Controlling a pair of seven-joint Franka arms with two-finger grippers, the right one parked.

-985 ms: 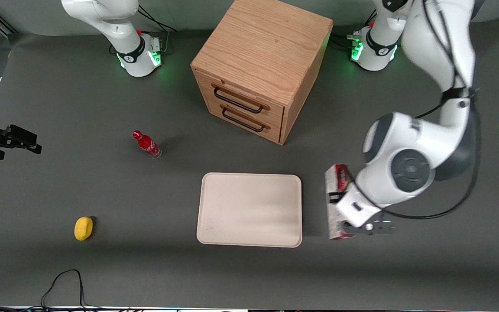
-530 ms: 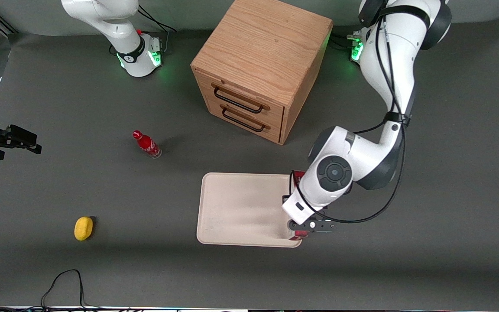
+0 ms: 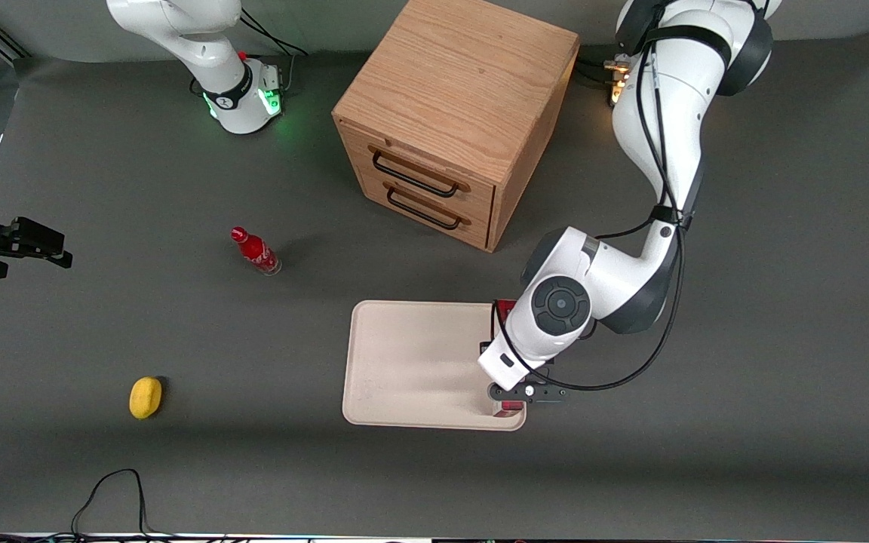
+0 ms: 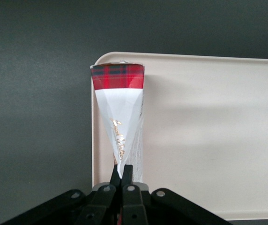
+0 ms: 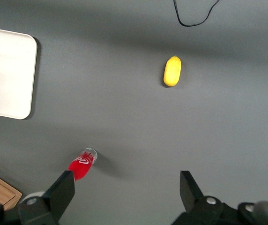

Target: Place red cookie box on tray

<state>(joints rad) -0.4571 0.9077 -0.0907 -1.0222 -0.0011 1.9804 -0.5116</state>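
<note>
The gripper (image 4: 121, 176), clamped on the long flat red cookie box (image 4: 119, 101), holds it edge-up, its long axis along the cream-white rimmed tray's (image 4: 209, 136) short edge.

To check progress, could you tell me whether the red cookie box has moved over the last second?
Yes: the gripper carried the red cookie box from the table onto the tray.

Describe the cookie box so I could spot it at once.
Find the wooden cabinet; nearer the camera lies a cream tray. Over the tray's edge toward the working arm, the tool grips the cookie box: thin and flat, red tartan at its end with a whitish panel, unlike the small red bottle.
</note>
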